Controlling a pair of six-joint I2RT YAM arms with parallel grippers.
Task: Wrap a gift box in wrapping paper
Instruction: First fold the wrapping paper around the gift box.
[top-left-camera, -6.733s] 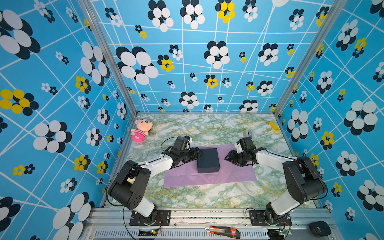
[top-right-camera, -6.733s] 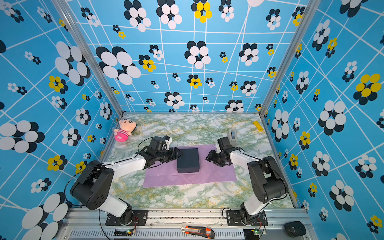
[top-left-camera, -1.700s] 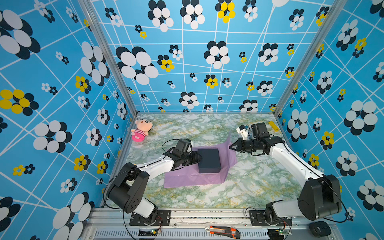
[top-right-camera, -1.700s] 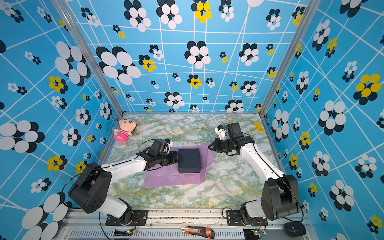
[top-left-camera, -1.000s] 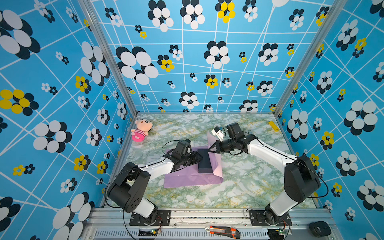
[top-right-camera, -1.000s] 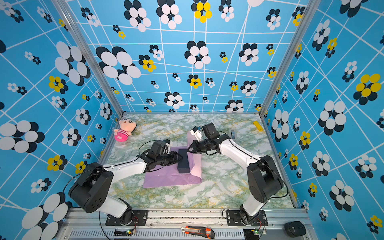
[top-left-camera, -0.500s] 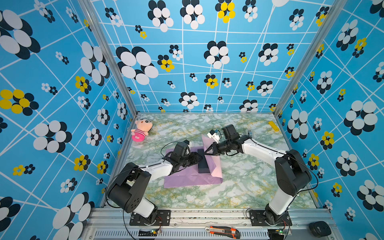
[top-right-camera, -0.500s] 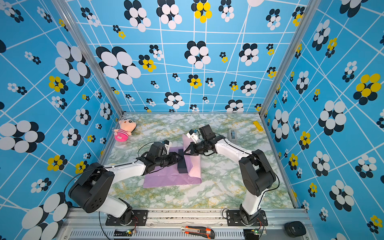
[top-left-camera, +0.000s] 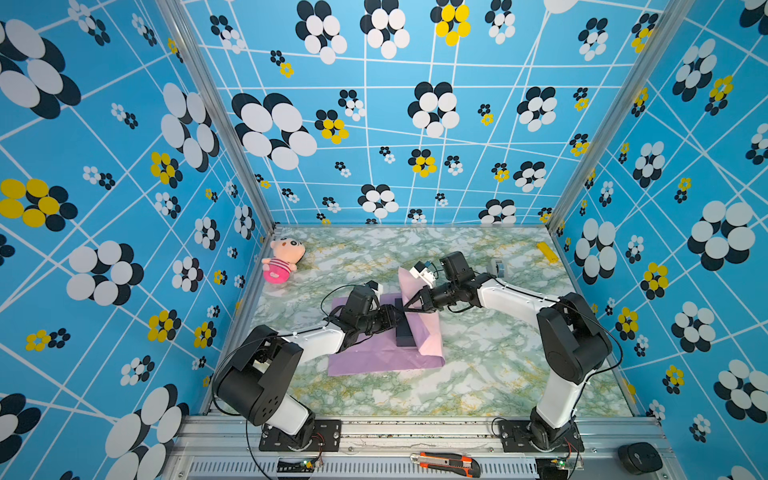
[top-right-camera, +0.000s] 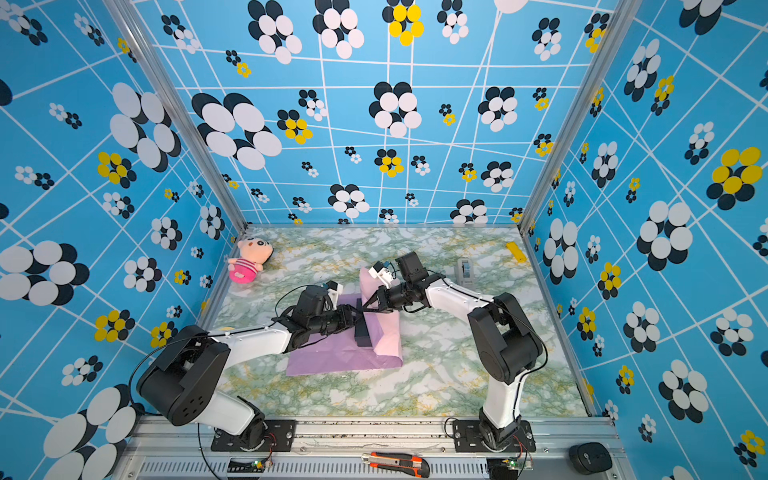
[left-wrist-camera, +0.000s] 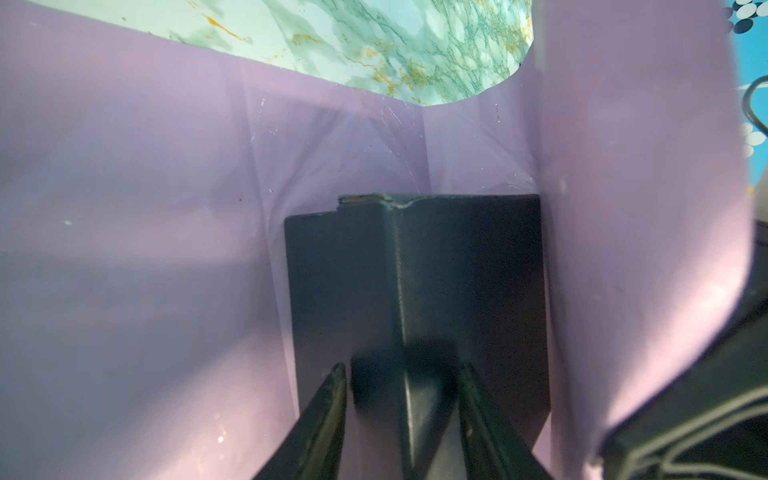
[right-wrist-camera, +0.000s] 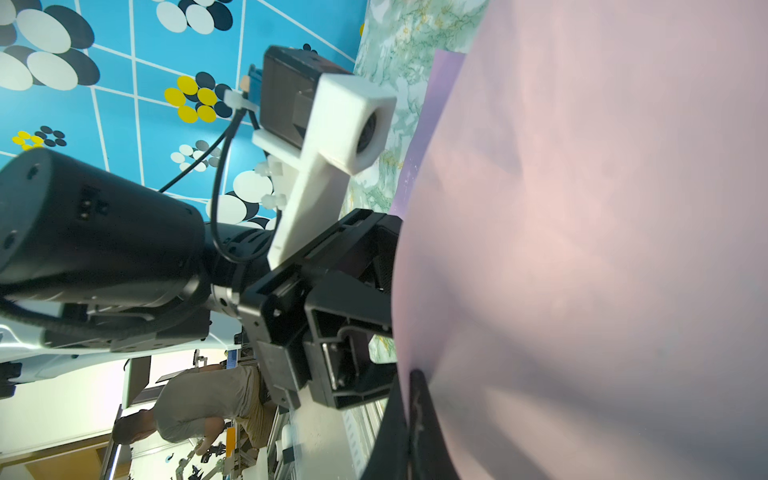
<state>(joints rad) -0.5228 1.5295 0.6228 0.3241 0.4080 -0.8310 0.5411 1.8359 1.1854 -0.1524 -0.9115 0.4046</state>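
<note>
The black gift box (top-left-camera: 402, 332) (top-right-camera: 360, 330) lies on the lilac wrapping paper (top-left-camera: 374, 357) (top-right-camera: 332, 353). The paper's right part is folded up over it, pale pink face (top-left-camera: 424, 328) outward, so only a strip of the box shows. My right gripper (top-left-camera: 405, 309) (top-right-camera: 362, 308) (right-wrist-camera: 411, 376) is shut on that flap's edge, above the box's left side. My left gripper (top-left-camera: 394, 321) (top-right-camera: 352, 318) (left-wrist-camera: 402, 369) stands open against the box (left-wrist-camera: 415, 282) from the left. Its two fingers straddle the box's upper left edge.
A pink-striped plush doll (top-left-camera: 282, 262) lies at the back left. A grey tape dispenser (top-right-camera: 464, 272) stands behind the right arm, and a yellow piece (top-left-camera: 547, 252) lies at the back right. An orange box cutter (top-left-camera: 444, 463) rests on the front rail. Patterned walls enclose three sides.
My right gripper has carried the paper's edge further left and higher, so the pink flap covers more of the box. The left arm has hardly moved.
</note>
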